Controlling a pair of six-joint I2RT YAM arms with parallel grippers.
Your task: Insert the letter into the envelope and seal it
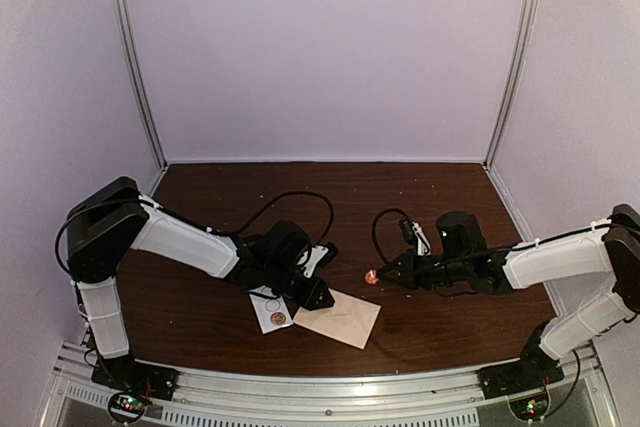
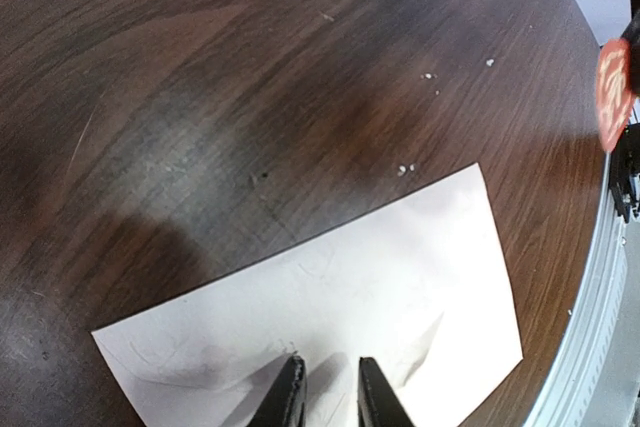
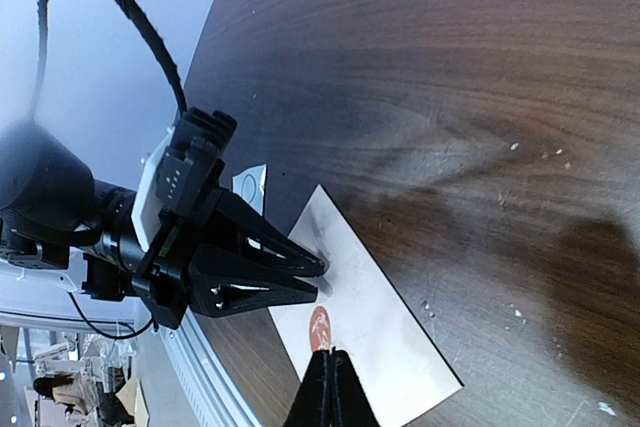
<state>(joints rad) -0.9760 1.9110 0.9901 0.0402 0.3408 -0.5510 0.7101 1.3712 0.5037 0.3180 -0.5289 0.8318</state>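
Envelope of pale pinkish-cream paper [image 1: 340, 319] lies at 6 o'clock on the tabletop [image 1: 420, 197], under the slightly spread left claw [image 2: 330, 389]. Right claw [image 3: 328, 379] pinches a round red sticker [image 3: 320, 325]. Sealing looks in hand; next, the sticker needs lowering onto the flap.

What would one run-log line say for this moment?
left gripper: narrowly open, tips on envelope | right gripper: shut on red sticker | envelope: flat on table
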